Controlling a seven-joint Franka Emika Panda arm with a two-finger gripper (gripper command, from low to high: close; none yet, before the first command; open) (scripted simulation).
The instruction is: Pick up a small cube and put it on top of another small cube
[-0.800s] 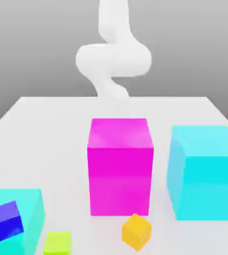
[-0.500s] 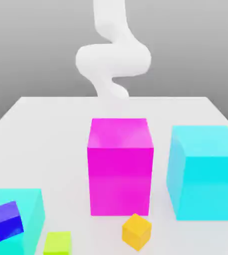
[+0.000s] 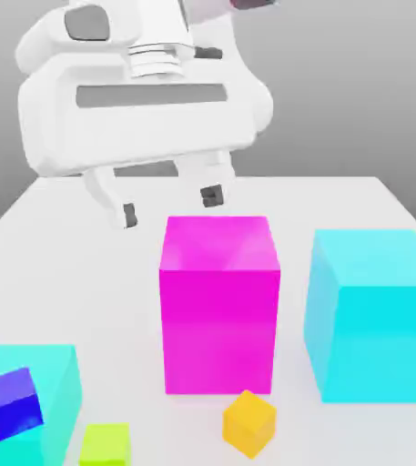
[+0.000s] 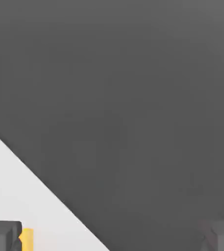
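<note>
White robot arm hangs above the back of a pale bench [image 3: 84,264] in the exterior view, its end effector [image 3: 169,206] spread wide and holding nothing, the two dark-tipped fingers [image 3: 129,216] well apart. The end effector hovers just behind the top of a tall magenta block [image 3: 218,305] standing mid-bench. A large cyan block [image 3: 373,314] stands just to the exterior view's right of the magenta one. At the front, a small orange cube [image 3: 248,422] sits just before the magenta block. The small lime cube [image 3: 104,445] rests on the bench at the front edge, toward the exterior view's left, untouched and well apart from the end effector. Beside it sits another cyan block [image 3: 52,400], with a small blue-purple cube [image 3: 15,404] on its top face. In the hand view, the fingertips [image 4: 3,235] frame a dark backdrop and a pale bench corner.
</note>
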